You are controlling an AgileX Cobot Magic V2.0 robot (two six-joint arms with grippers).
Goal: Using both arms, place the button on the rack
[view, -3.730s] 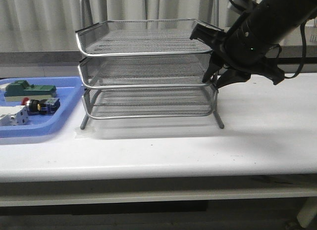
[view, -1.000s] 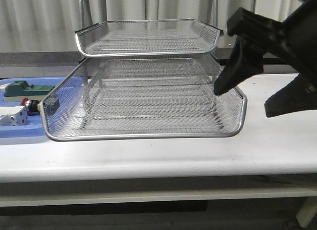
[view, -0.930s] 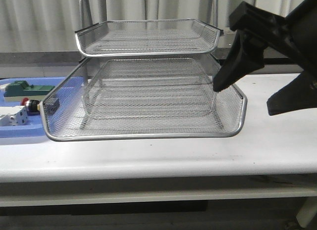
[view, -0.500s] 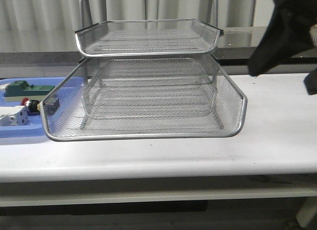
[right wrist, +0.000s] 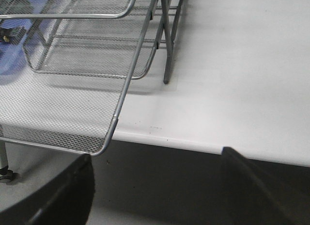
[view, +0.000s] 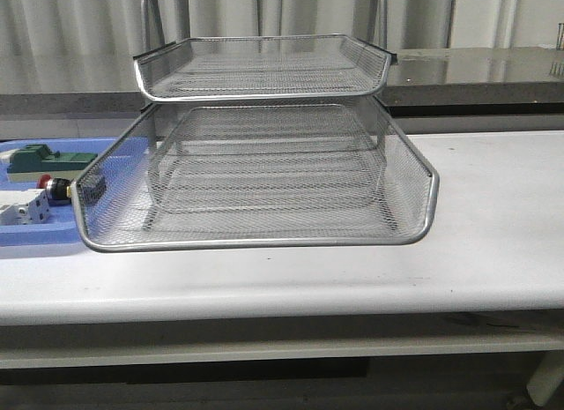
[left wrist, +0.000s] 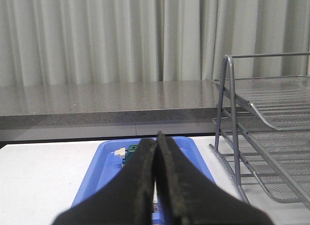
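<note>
left pincer (left wrist: 156, 186) closed on nothing, hovering in front of the blue tray (left wrist: 104, 159). right pincer (right wrist: 155, 186) spread wide, empty. rack (view: 264, 163) middle tier pulled out; button (view: 55, 189) in the tray, pick and place not yet done.

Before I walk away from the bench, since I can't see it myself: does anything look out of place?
Only one thing: the rack's middle tier is slid far forward, overhanging the table toward its front edge. The button lies in the blue tray, seen partly through the mesh. Nothing looks spilled or damaged.
</note>
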